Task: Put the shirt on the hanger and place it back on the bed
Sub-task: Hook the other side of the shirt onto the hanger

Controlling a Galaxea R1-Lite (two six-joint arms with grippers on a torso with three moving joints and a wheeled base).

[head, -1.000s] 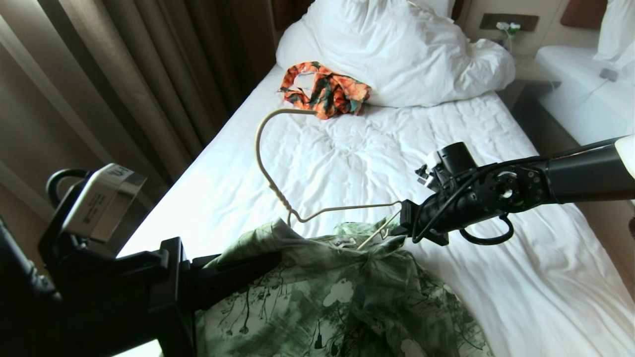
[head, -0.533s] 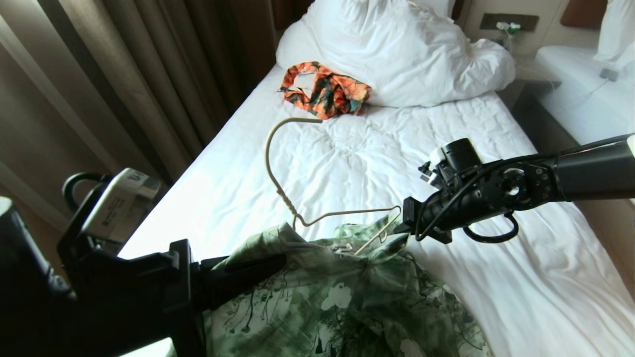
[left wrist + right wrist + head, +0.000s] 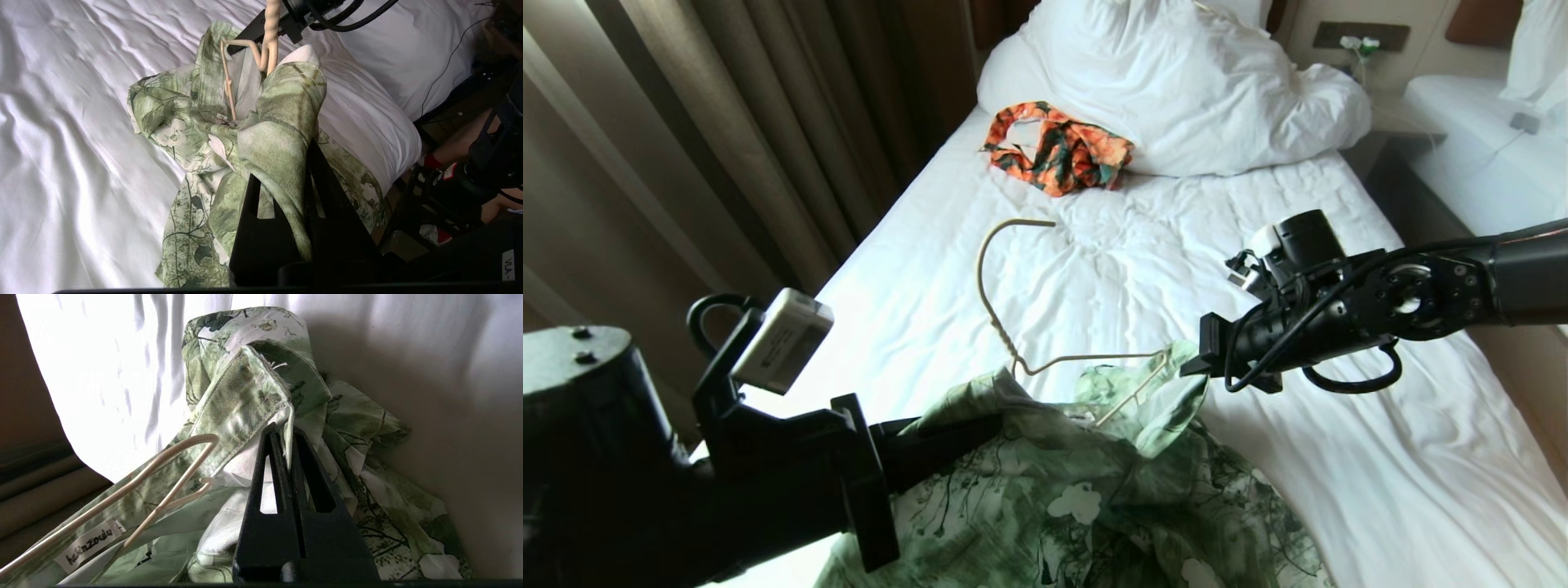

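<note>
The pale green flowered shirt (image 3: 1086, 498) lies bunched at the near edge of the bed (image 3: 1111, 269), its neck lifted between both grippers. My left gripper (image 3: 980, 425) is shut on a thick fold of the shirt (image 3: 278, 134) at the collar's left side. My right gripper (image 3: 1188, 365) is shut on the shirt's front edge (image 3: 245, 400) at the right. The cream wire hanger (image 3: 1013, 327) stands with its hook up; one arm (image 3: 171, 457) is in the neck opening and the twisted neck (image 3: 271, 24) rises beside the held fold.
An orange-and-green garment (image 3: 1058, 155) lies further up the bed below the heaped white duvet (image 3: 1176, 82). Brown curtains (image 3: 727, 139) hang to the left. A second bed (image 3: 1478, 155) stands to the right past a dark gap. A person's leg (image 3: 457, 147) shows beside the bed.
The left arm has lowered a little with its fold of shirt. The hanger's hook has sunk and shifted right. The right gripper has drawn slightly right, pulling the shirt edge up.
</note>
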